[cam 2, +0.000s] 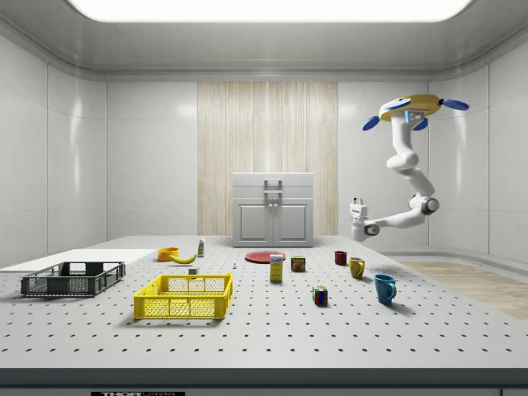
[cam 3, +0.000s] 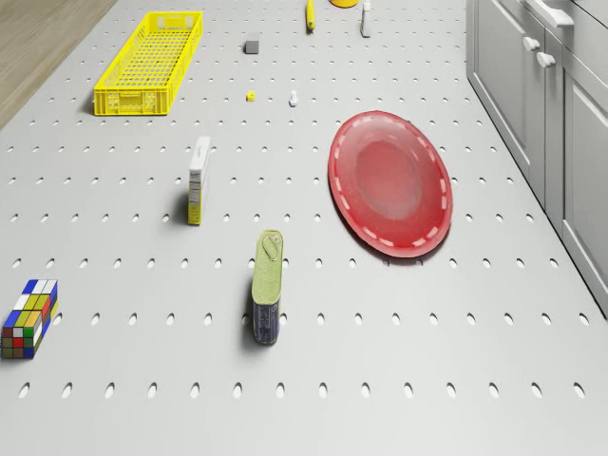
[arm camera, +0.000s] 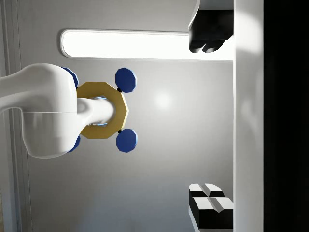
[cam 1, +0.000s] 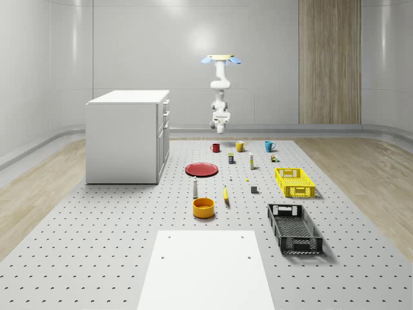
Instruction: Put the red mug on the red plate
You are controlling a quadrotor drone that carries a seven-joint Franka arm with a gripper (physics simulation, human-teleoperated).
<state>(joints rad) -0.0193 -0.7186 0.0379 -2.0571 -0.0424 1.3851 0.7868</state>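
Note:
The red mug (cam 1: 215, 147) (cam 2: 340, 257) stands upright on the perforated table, at the far end of a row with a yellow mug (cam 1: 240, 146) and a blue mug (cam 1: 269, 146). The red plate (cam 1: 201, 169) (cam 2: 265, 256) (cam 3: 389, 182) lies flat a little nearer, in front of the white cabinet. The drone (cam 1: 219, 59) (cam 2: 412, 107) hovers high over the table's far end. Its arm bends down and back, so the gripper (cam 1: 220, 123) (cam 2: 357, 203) (arm camera: 210, 121) hangs well above the red mug and points upward. Its fingers (arm camera: 207, 36) are spread wide, with nothing between them.
A white cabinet (cam 1: 128, 135) (cam 3: 551, 95) stands beside the plate. On the table are a yellow crate (cam 1: 294, 181) (cam 3: 150, 62), a black crate (cam 1: 294, 227), an orange bowl (cam 1: 203, 207), a tin can (cam 3: 267, 285), a small box (cam 3: 199, 179) and a Rubik's cube (cam 3: 28, 318).

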